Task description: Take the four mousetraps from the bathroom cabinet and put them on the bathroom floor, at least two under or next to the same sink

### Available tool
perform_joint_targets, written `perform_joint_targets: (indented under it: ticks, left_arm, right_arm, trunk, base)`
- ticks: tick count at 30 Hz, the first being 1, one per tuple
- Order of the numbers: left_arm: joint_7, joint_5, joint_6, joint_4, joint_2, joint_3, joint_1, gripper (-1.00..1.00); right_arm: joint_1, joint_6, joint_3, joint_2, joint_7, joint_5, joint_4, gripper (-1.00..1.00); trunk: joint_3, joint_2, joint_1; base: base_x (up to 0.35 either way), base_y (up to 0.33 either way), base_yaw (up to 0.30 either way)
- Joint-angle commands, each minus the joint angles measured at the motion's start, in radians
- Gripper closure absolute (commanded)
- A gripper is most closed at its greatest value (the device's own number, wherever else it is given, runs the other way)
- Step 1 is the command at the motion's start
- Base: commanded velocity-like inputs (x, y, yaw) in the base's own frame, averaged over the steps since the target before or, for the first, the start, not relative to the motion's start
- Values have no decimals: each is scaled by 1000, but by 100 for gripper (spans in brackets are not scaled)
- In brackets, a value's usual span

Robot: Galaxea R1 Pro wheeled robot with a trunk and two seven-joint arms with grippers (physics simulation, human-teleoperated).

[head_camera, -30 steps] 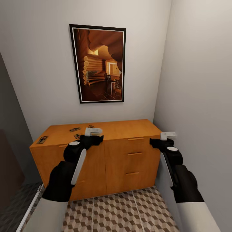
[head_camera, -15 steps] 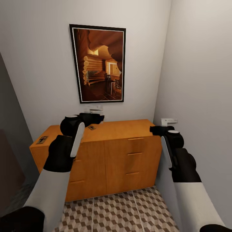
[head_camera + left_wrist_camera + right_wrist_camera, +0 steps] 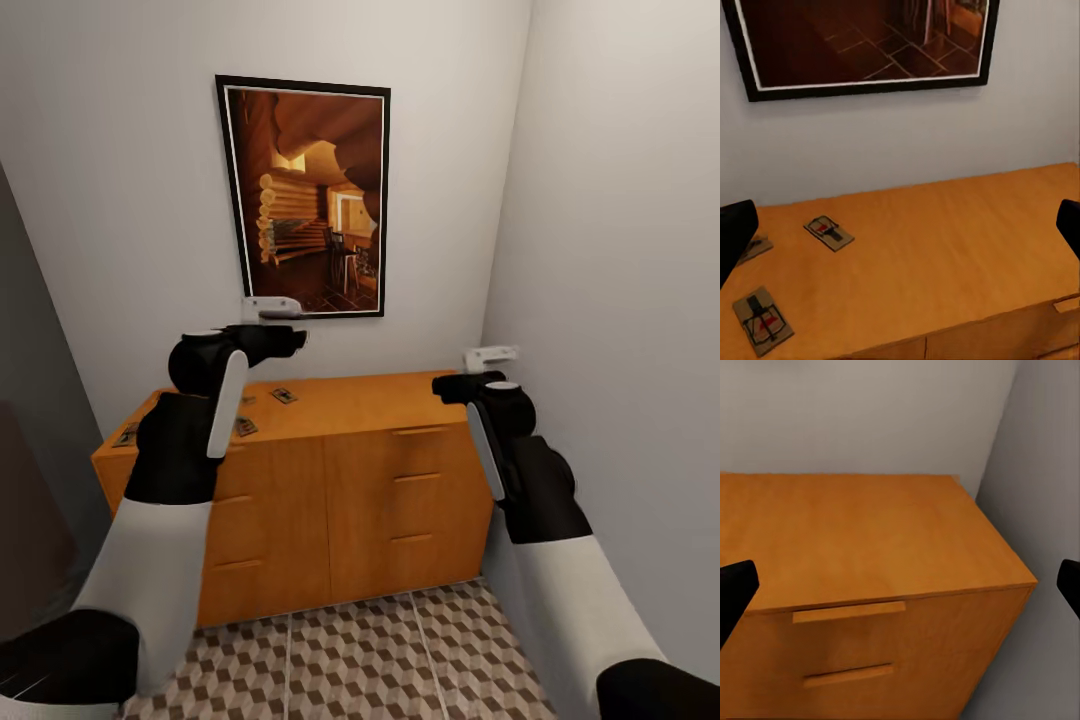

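Observation:
The orange-brown cabinet (image 3: 400, 470) stands against the back wall. Four dark mousetraps lie on its top: one (image 3: 284, 396) near the middle, one (image 3: 245, 426) by the front edge, one (image 3: 126, 435) at the left end, one partly hidden behind my left arm. My left gripper (image 3: 297, 339) hovers open above the top's left half; its wrist view shows a trap (image 3: 829, 232), another (image 3: 763, 320) and a third (image 3: 755, 248) partly behind a finger (image 3: 735, 232). My right gripper (image 3: 440, 387) hangs open over the cabinet's right end, its fingertips (image 3: 733, 589) wide apart. The bathroom floor (image 3: 380, 650) lies in front. The bathroom sink is out of view.
A framed picture (image 3: 305, 200) hangs on the wall above the cabinet. The right wall (image 3: 620, 300) runs close beside the cabinet's end and my right arm. Bar handles (image 3: 849, 612) mark the right-hand drawers. A dark panel (image 3: 30, 500) stands at the left.
Both arms have risen. The left gripper went up from the cabinet's front edge to well above its top; the right gripper rose and shifted left. The traps have not moved.

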Motion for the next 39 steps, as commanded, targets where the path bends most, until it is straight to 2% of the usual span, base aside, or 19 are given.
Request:
perform_joint_targets:
  ticks: [1, 6, 8, 13, 19, 29, 36, 39]
  left_arm:
    - [23, 8, 3, 2, 2, 12, -2, -100]
    - [124, 6, 3, 15, 33, 78, -9, -100]
    - [190, 7, 4, 25, 66, 109, -19, -100]
    - [263, 7, 5, 62, 117, 134, -30, -100]
    - [292, 12, 12, 85, 175, 143, -29, -100]
    - [299, 16, 16, 72, 196, 141, 10, -100]
    - [299, 16, 16, 71, 193, 140, 19, -100]
    - [299, 16, 16, 72, 182, 140, 22, -100]
  right_arm:
    - [-5, 6, 5, 5, -1, 7, 7, -100]
    - [-26, 5, 16, 22, -15, 7, 55, -100]
    - [-32, 0, 18, 27, -35, 6, 95, -100]
    - [-37, -34, 17, 31, -65, 6, 169, -100]
    - [-40, -86, 15, 35, -79, 4, 228, -100]
    - [-41, -98, 15, 38, -79, 3, 242, -100]
    - [-40, -97, 16, 38, -76, 3, 244, -100]
    - [-39, -97, 17, 38, -76, 2, 247, -100]
  trunk:
    - [-1, -1, 0]
    - [-1, -1, 0]
    - [-1, -1, 0]
    - [-1, -1, 0]
    - [-1, -1, 0]
    - [-1, -1, 0]
    - [-1, -1, 0]
    - [-1, -1, 0]
  base:
    - [0, 0, 0]
    - [0, 0, 0]
    - [0, 0, 0]
    - [0, 0, 0]
    - [0, 0, 0]
    - [0, 0, 0]
    - [0, 0, 0]
    - [24, 0, 0]
